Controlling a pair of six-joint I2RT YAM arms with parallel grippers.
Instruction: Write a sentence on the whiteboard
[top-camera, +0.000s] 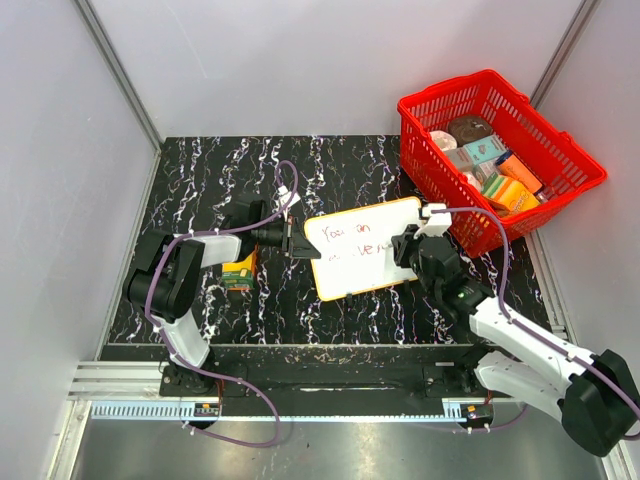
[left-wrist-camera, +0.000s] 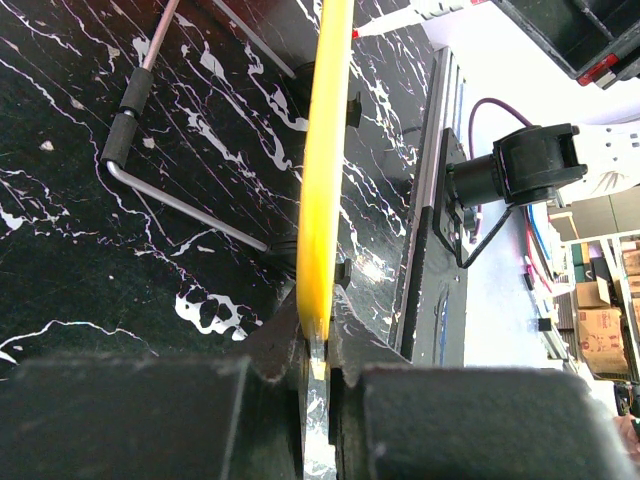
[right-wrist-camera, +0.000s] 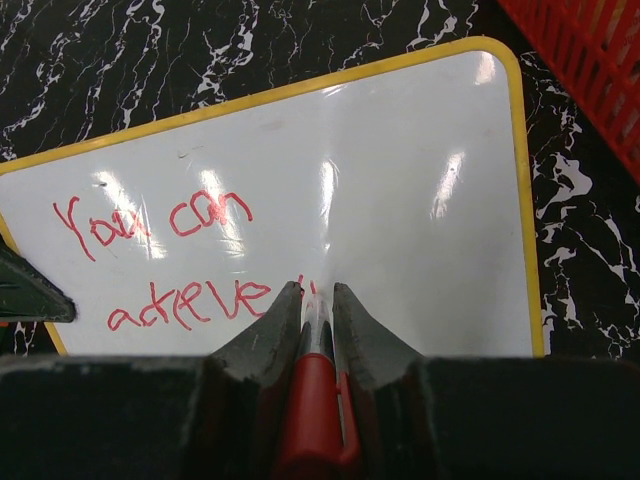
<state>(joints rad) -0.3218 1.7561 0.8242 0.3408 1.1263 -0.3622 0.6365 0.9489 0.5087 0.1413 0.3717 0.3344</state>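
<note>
The whiteboard (top-camera: 365, 248), white with a yellow rim, stands propped up at the middle of the black marbled table. My left gripper (top-camera: 297, 240) is shut on its left edge; the left wrist view shows the yellow rim (left-wrist-camera: 322, 190) edge-on between the jaws. My right gripper (top-camera: 405, 250) is shut on a red marker (right-wrist-camera: 315, 400), its tip on the board. The sentence (right-wrist-camera: 165, 260) in red reads "You can" above "achieve" (right-wrist-camera: 190, 305). The tip sits just right of the last letter, where short strokes show.
A red basket (top-camera: 498, 160) full of packaged goods stands at the back right, close to the board's right corner. A small orange and green box (top-camera: 239, 273) lies left of the board under my left arm. White walls enclose the table.
</note>
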